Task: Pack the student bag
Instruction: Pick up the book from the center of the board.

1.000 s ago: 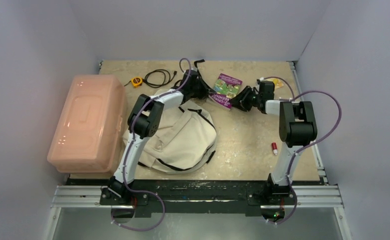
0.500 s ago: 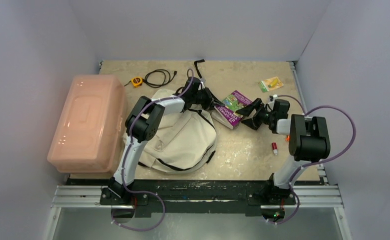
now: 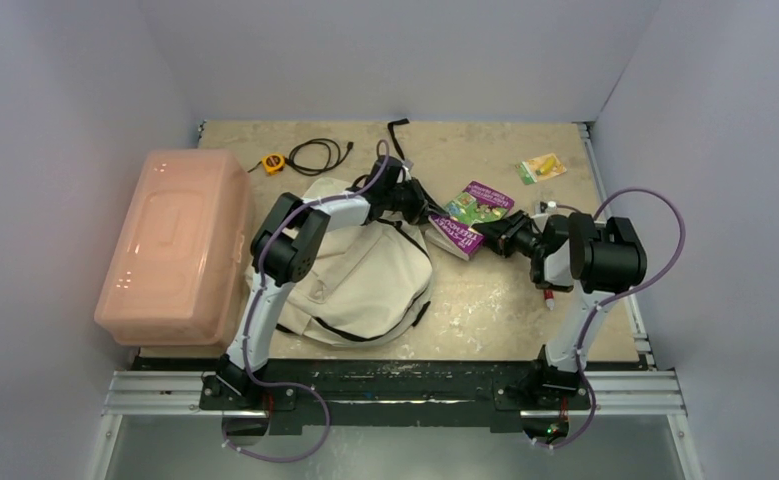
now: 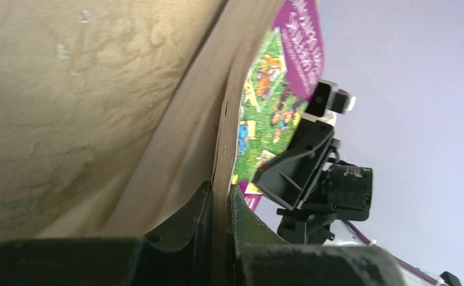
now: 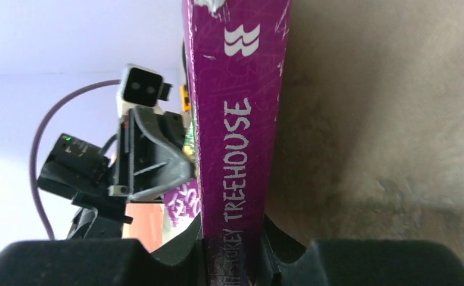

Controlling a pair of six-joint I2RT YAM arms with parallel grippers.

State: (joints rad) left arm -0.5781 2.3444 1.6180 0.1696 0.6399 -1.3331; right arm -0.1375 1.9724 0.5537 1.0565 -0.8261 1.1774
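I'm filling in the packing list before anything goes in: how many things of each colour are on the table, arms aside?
Pink: 1, bin
Beige: 1, student bag
Purple: 1, book
Yellow: 2, tape measure and packet
Black: 2, cable and strap
Red: 1, small tube
Orange: 1, thing under the right arm
Total: 9

The top view looks steeply down from behind the arm bases over the whole tabletop (image 3: 485, 290). Both wrist views press close, seemingly tilted sideways, sharing the purple book (image 5: 238, 119) from opposite ends.
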